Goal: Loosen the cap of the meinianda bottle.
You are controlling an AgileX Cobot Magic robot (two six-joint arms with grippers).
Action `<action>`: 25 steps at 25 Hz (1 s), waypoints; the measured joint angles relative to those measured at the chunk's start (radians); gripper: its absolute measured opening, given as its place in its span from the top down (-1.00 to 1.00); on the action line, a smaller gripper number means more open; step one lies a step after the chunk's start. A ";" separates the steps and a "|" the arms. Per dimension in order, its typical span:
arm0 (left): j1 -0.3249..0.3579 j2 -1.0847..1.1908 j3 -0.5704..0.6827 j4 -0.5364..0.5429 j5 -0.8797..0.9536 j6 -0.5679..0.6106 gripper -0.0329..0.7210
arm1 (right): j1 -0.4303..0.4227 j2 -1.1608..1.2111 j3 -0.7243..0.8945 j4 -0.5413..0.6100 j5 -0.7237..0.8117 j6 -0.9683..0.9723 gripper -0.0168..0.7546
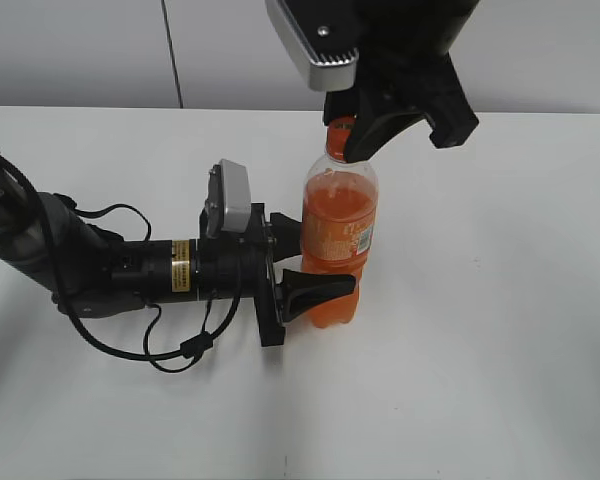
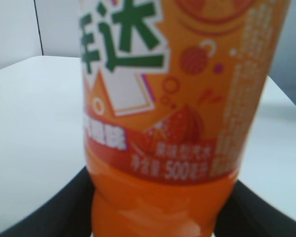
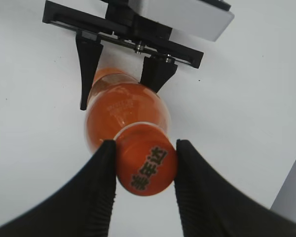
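Note:
The meinianda bottle [image 1: 338, 240] stands upright on the white table, filled with orange drink, with an orange label round its middle. My left gripper [image 1: 315, 272] lies low on the table and is shut on the bottle's lower body. In the left wrist view the label [image 2: 177, 98] fills the frame, with the black fingers [image 2: 158, 212] on either side. My right gripper [image 1: 342, 135] comes down from above. In the right wrist view its two ribbed fingers [image 3: 145, 160] are shut on the orange cap [image 3: 148, 170], which has dark lettering on top.
The left arm [image 1: 100, 265] and its cables [image 1: 180, 350] lie along the table's left side. The left gripper's rail and fingers also show in the right wrist view [image 3: 123, 44]. The white table [image 1: 500, 330] spreads all around the bottle.

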 joint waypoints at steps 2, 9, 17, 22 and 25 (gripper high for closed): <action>0.000 0.000 0.000 0.000 0.000 0.000 -0.16 | 0.000 0.000 0.000 0.000 -0.001 0.022 0.25; 0.000 0.000 0.000 -0.013 0.006 -0.016 -0.16 | 0.000 0.001 0.001 -0.002 -0.019 0.199 -0.34; 0.000 0.000 0.000 -0.017 0.007 -0.016 -0.16 | 0.000 -0.091 0.001 0.087 -0.024 0.427 -0.42; 0.000 0.000 0.000 -0.017 0.007 -0.016 -0.16 | 0.000 -0.117 0.001 0.088 -0.049 0.979 -0.42; 0.000 0.000 0.000 -0.017 0.007 -0.016 -0.16 | 0.000 -0.113 0.001 0.074 -0.035 1.264 -0.42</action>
